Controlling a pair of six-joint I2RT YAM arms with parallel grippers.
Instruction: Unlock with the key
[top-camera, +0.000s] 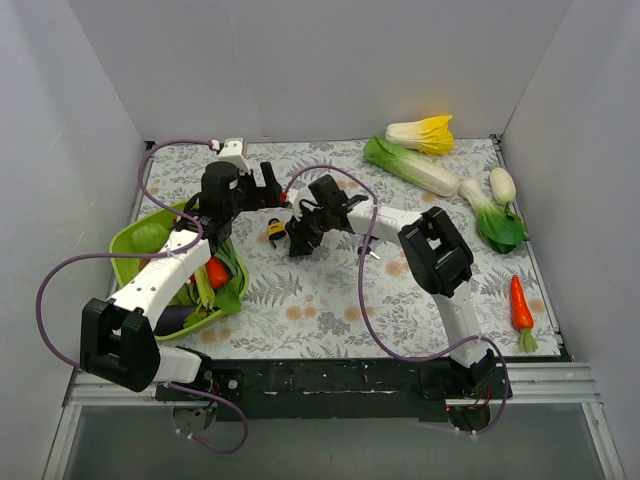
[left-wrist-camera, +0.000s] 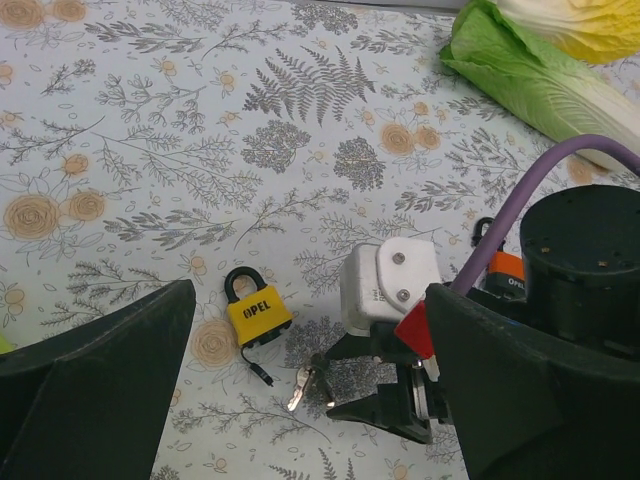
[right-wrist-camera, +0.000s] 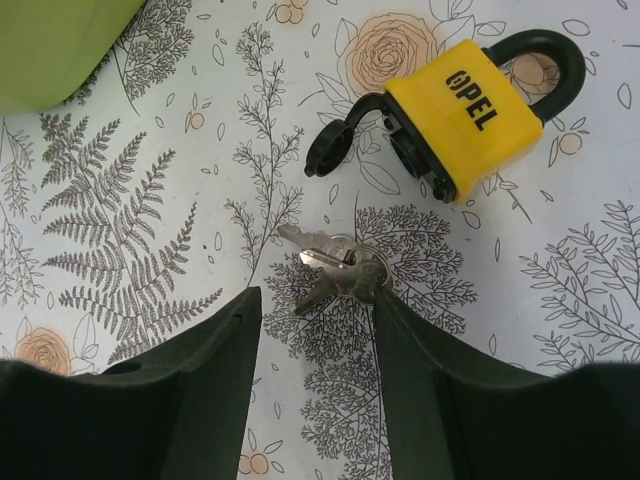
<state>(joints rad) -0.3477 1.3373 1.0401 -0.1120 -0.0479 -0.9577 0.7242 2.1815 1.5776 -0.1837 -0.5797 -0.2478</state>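
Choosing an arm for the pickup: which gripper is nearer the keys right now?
Right. The right gripper is low over the keys, its open fingers on either side of them. The left gripper hangs open farther off, looking down at them from a distance.

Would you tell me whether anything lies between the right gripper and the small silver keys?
Nothing visible does: the small silver metal keys lie bare on the cloth just ahead of the open right gripper.

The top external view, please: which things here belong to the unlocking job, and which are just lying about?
Job: key; yellow padlock; right gripper, open over the key.
Lying about: orange padlock; napa cabbage; bok choy; carrot; green bowl of vegetables.
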